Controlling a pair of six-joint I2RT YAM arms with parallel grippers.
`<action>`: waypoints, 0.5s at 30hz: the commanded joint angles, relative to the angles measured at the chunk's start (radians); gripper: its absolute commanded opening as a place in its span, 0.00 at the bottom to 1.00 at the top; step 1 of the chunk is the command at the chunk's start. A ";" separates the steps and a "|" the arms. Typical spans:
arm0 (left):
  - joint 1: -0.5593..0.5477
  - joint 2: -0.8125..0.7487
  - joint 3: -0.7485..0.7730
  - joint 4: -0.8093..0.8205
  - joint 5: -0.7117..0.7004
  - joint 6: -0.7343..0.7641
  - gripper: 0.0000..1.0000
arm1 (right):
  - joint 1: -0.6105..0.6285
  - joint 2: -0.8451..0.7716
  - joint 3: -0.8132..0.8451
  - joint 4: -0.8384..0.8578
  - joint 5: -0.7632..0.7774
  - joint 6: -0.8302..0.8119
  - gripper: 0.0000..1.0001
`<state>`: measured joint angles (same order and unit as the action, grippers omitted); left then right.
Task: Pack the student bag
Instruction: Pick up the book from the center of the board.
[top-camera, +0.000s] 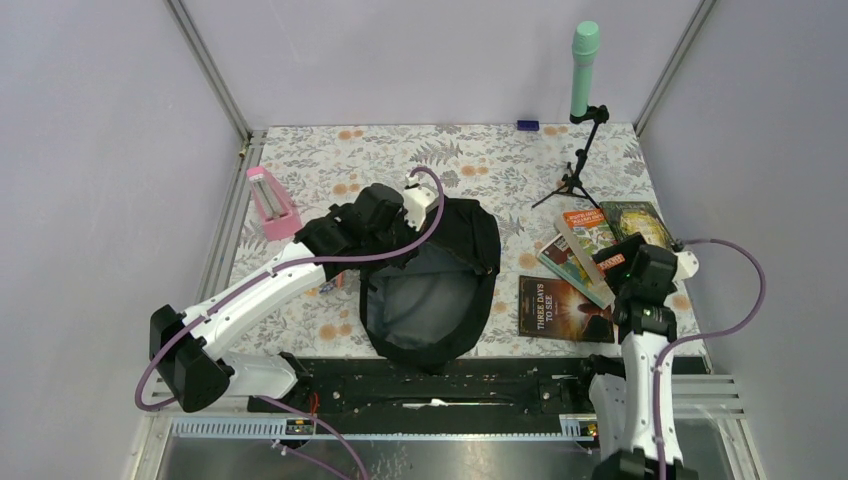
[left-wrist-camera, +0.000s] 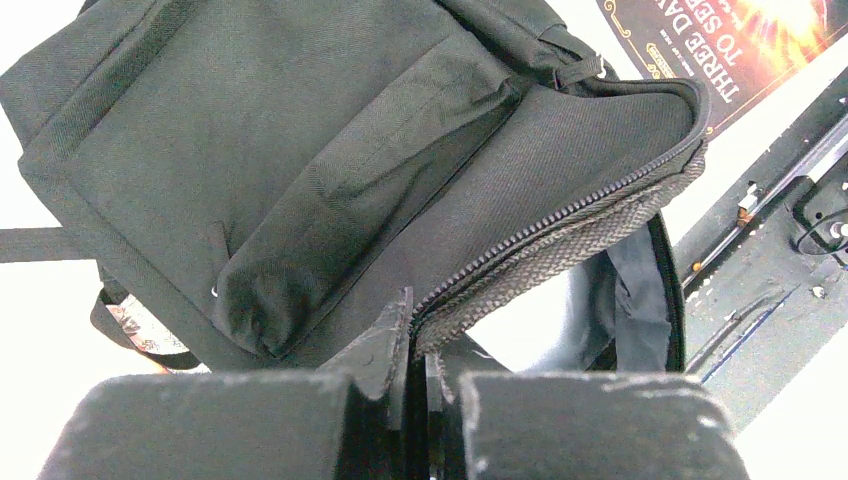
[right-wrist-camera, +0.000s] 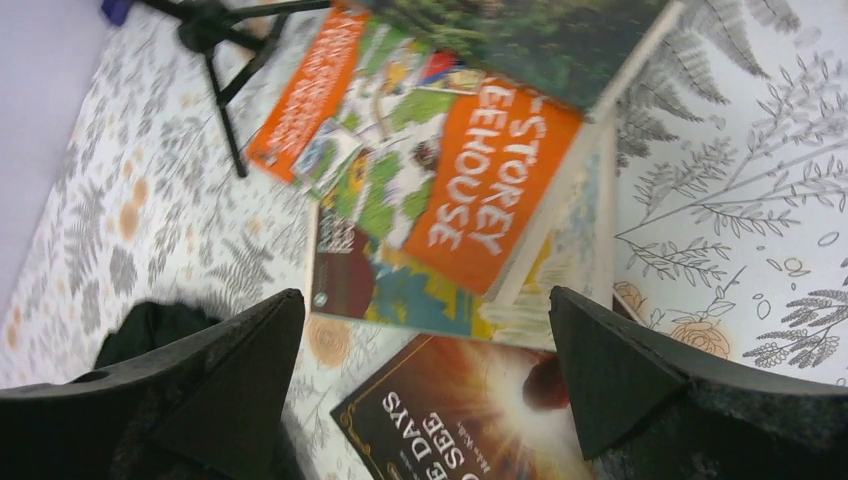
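Likely soft, limp student bag (top-camera: 430, 295): left gripper (left-wrist-camera: 415, 335) pinches its zip rim at 11 o'clock; right gripper (right-wrist-camera: 425, 370) gapes wide, empty.

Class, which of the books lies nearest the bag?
The dark Three Days to See book, lying beside the bag; the other books are piled farther right.

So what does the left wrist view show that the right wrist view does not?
Only the left wrist: the left claw shut on the open rim of the student bag, by its zip. Only the right wrist: the open right claw over an orange book, and tripod legs. Both: the Three Days to See book.
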<state>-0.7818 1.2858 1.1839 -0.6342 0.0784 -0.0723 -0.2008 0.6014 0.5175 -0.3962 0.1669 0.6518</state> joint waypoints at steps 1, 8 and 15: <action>0.004 -0.033 0.031 0.049 0.016 0.011 0.00 | -0.189 0.080 -0.069 0.209 -0.185 0.138 1.00; 0.004 -0.044 0.027 0.049 0.005 0.016 0.00 | -0.449 0.150 -0.161 0.439 -0.277 0.179 1.00; 0.004 -0.043 0.030 0.050 0.024 0.016 0.00 | -0.613 0.320 -0.132 0.593 -0.396 0.161 1.00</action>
<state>-0.7818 1.2816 1.1839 -0.6350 0.0788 -0.0612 -0.7597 0.8433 0.3500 0.0513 -0.1383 0.8204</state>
